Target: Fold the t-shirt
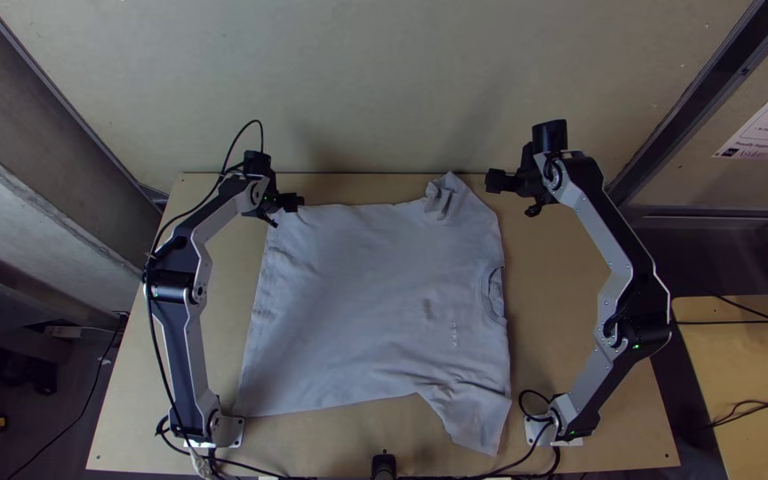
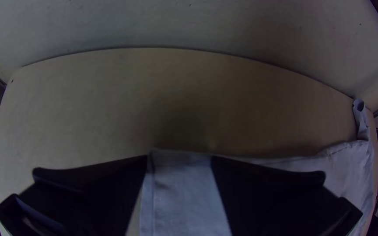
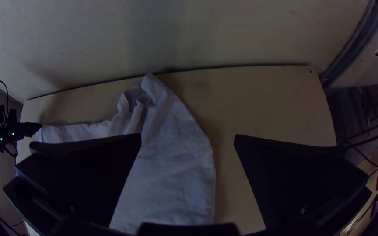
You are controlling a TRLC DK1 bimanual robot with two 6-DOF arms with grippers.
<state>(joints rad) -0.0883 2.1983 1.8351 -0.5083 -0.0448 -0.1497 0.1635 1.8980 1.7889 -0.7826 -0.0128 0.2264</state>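
**T-shirt (image 1: 375, 293) lying mostly spread, prob. for 1st fold**

L tool (image 2: 179, 158) is holding its fingers apart around far hem corner (image 2: 184, 196), prob. b/c it is preparing pinch. Shirt is resting on bench (image 1: 535, 267), hem facing L, collar (image 1: 492, 295) facing R, far sleeve (image 1: 460, 200) bunching. R tool (image 3: 188, 136) is hanging wide open near this sleeve, maybe for lifting that side.

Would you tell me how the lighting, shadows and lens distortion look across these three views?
Top view: fairly dim, soft shadows on the wall behind the table; left wrist view: dark, table edge bowed, shadow beyond the shirt, gripper fingers soft-edged; right wrist view: dim, far edge less bent, soft wall shadows.
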